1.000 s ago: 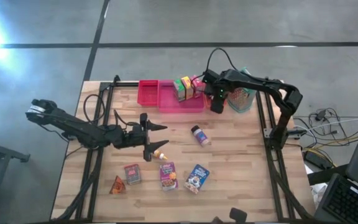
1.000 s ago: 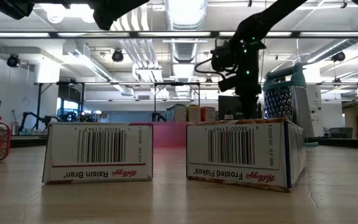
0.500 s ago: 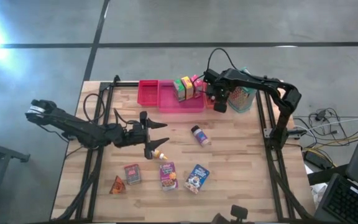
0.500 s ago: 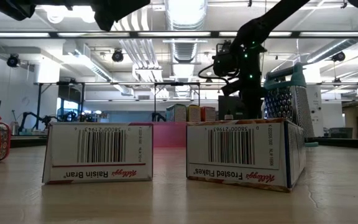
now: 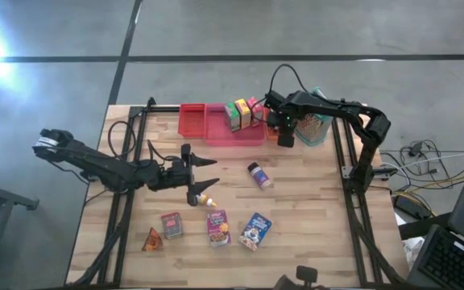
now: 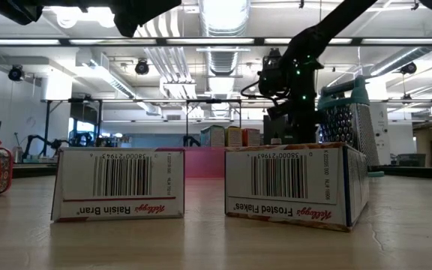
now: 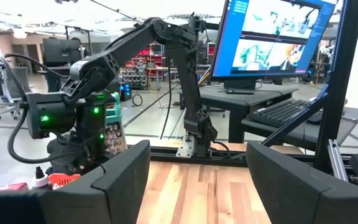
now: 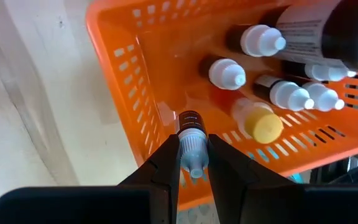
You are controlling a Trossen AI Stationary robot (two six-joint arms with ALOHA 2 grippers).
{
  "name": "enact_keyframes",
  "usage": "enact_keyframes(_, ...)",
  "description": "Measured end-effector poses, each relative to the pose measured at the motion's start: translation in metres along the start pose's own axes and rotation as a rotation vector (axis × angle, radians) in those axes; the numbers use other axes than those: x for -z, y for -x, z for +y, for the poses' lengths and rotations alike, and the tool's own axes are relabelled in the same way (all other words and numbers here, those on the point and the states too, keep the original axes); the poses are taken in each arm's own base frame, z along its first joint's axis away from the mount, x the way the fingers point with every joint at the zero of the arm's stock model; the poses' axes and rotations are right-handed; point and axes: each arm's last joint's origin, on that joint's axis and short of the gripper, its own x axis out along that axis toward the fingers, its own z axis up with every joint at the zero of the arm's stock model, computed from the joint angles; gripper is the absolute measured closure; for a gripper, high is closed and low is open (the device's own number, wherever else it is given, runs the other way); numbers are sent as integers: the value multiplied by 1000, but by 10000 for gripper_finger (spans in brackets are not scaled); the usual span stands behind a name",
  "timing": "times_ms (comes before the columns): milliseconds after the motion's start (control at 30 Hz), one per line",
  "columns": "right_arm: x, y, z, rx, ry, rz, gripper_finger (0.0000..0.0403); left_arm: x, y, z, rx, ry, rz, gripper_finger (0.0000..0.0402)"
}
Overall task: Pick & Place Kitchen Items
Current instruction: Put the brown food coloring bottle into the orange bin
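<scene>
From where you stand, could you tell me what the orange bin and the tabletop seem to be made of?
The orange bin looks like moulded plastic, slightly glossy, judging by its even colour and rows of slotted holes. The tabletop looks like wood, matt, with pale jointed strips and visible grain.

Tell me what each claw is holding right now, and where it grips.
The right claw pinches a small bottle by its white tip, over the orange basket. The left claw holds nothing.

The wooden table (image 5: 296, 209) carries cereal boxes (image 5: 255, 230), a jar (image 5: 258, 175) and tray bins (image 5: 220, 122).
</scene>
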Motion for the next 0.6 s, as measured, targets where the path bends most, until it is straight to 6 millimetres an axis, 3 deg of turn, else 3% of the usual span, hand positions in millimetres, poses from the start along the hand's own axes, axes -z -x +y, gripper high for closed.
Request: enact_keyframes(600, 10, -16, -3, -32, 1, -9, 344, 0, 0, 1, -3, -1, 1, 129)
